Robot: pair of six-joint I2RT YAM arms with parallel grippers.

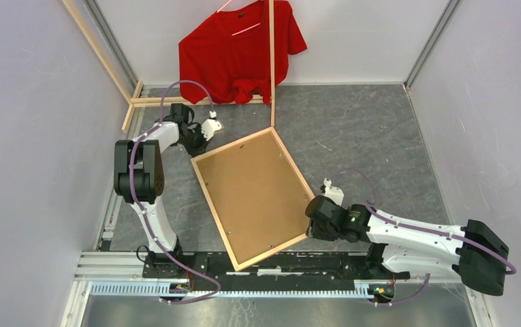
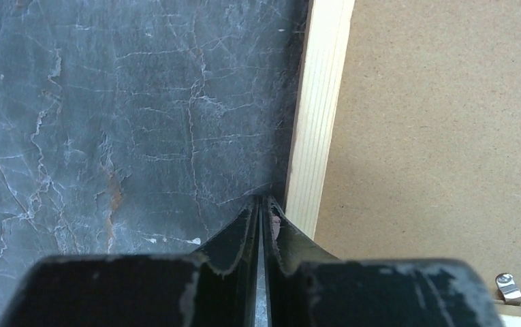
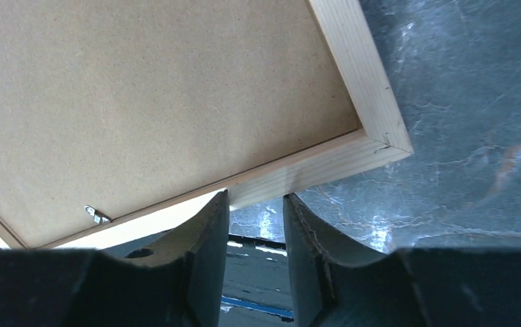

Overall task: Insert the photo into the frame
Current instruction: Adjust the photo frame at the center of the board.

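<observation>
Top external shows the frame (image 1: 232, 145) askew, apparently face-down, brown backing (image 1: 254, 197) up.

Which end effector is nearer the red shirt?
Left. The left end effector sits just short of the red shirt; the right end effector is farther, beside the near end of the frame.

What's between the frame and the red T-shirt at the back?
In the top view: light-wood slats by the red T-shirt, then bare grey table up to the frame.
</observation>
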